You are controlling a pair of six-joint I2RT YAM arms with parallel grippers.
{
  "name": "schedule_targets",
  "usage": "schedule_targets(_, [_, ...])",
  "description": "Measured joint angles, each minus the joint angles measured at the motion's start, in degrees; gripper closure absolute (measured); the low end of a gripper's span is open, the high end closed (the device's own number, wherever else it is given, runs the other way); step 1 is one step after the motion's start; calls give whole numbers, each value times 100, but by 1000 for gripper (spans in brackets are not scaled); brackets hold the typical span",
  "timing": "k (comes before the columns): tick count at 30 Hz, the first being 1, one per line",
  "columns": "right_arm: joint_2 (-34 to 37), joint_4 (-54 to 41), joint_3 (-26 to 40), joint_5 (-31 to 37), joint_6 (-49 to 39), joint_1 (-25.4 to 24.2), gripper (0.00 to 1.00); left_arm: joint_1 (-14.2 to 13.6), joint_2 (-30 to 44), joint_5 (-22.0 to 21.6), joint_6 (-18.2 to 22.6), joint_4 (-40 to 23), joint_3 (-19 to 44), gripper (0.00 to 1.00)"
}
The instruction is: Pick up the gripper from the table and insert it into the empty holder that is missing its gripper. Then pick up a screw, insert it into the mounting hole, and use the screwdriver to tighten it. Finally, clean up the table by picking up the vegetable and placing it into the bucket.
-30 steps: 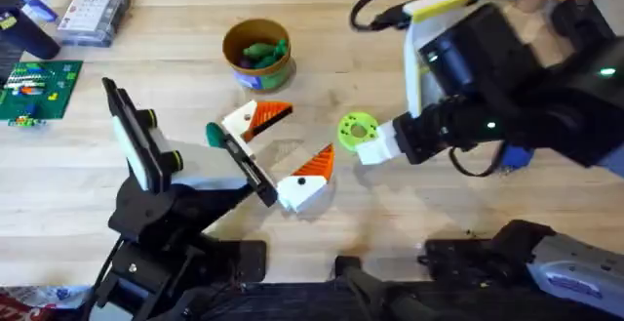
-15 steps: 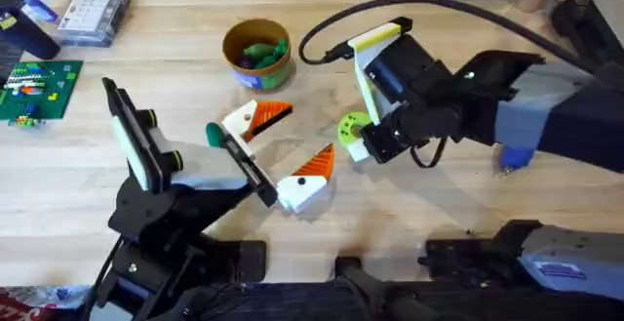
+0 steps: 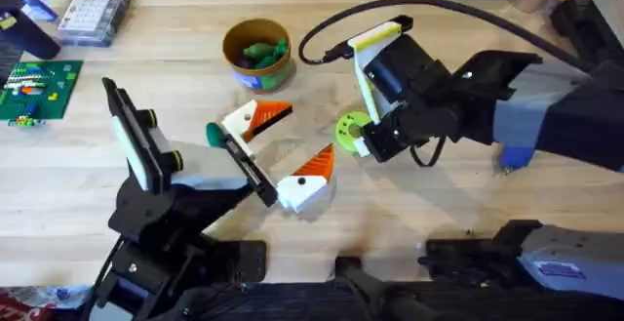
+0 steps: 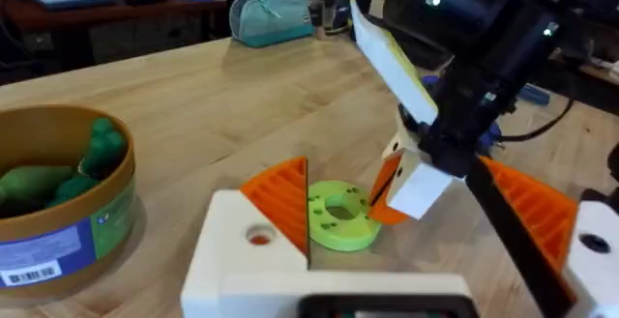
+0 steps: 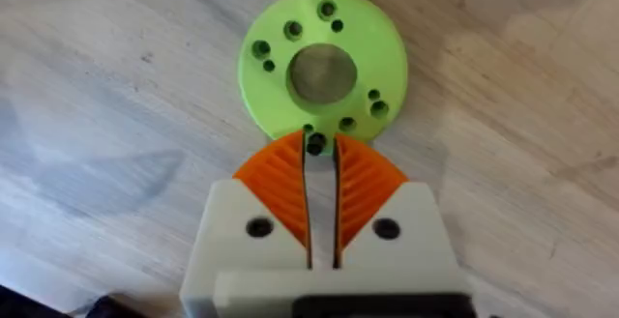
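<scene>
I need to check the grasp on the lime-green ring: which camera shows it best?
The right wrist view: the lime-green ring lies face-on on the wood, holes and centre clear, the right end effector nearly shut at its near edge. The left wrist view shows it at a slant, partly behind an orange pad. Overhead, it is partly covered by the arm.

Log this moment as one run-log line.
phase: lime-green ring pickup | right gripper: closing at ring's rim | left gripper: open, idle | bucket: awaiting
</scene>
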Motion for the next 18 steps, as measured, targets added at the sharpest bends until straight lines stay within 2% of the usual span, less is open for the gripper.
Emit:
schedule_targets(6, [16,24,1,16,-20,0,995,0,0,2,0,0,0,9])
schedule_targets(18, [49,-77,118,-3,-22,0,998,0,0,1,1,0,0,9])
